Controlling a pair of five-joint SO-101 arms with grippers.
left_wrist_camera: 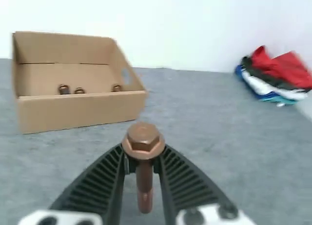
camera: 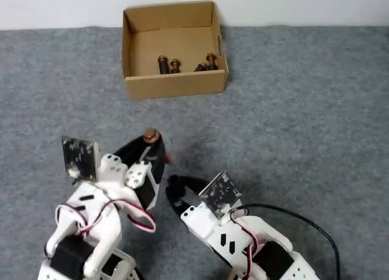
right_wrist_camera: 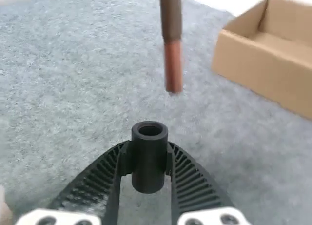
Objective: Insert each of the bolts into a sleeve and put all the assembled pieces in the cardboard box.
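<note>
Our left end effector (left_wrist_camera: 142,159) is clenched on a copper bolt (left_wrist_camera: 142,137), the hex head standing above the fingertips and the shank running down between the ribbed fingers. Our right end effector (right_wrist_camera: 149,159) is grasping a black sleeve (right_wrist_camera: 149,137) upright, its open bore facing up. That wrist view also gives us a copper shank hanging above and beyond the sleeve, clearly apart from it. The shank's upper part looks dark, and we cannot tell why. From the high view we get the layout: the left arm at the lower left with the bolt head just left of centre, and the right arm at the lower centre, its tip just beside the left one. The cardboard box (camera: 173,85) stands open at the upper centre on the grey worktop (camera: 304,110), well apart from both arms, with several assembled pieces (camera: 163,63) lying along its near wall. The left wrist view adds a pile of folded cloth (left_wrist_camera: 275,76) by the white wall. A black cable (camera: 304,222) trails from the right arm.
</note>
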